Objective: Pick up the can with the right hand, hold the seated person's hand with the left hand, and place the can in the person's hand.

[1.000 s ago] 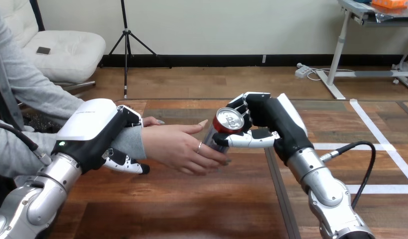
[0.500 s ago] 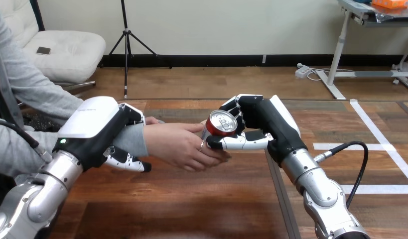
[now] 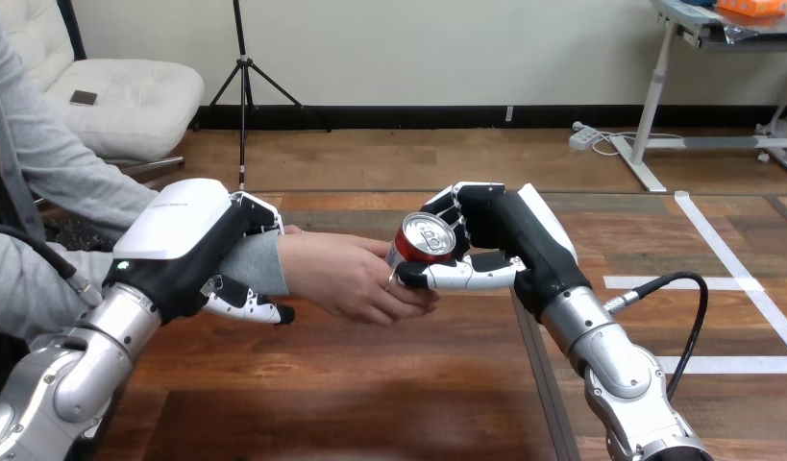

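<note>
The can (image 3: 423, 240), red with a silver top, is tilted so that its top faces the camera, and it is off the table. It sits at the fingertip end of the right hand (image 3: 509, 238). The fingers are curled over its far side and the thumb (image 3: 458, 276) stretches along its near lower side, so the right hand is clamped on it. On the side of the can away from that palm is the person's hand (image 3: 343, 279), palm turned toward the can. Its fingers wrap the can's lower part and touch the tip of the robot's thumb, so both hands are on the can. Further out along the person's arm, the left hand (image 3: 192, 245) is closed round the person's wrist over the grey sleeve (image 3: 259, 264). Its fingers are curled across the top and far side, and its thumb (image 3: 250, 305) hooks beneath. All of this hangs above the wooden table (image 3: 370, 384), with the two robot hands well apart and the person's hand between them.
</note>
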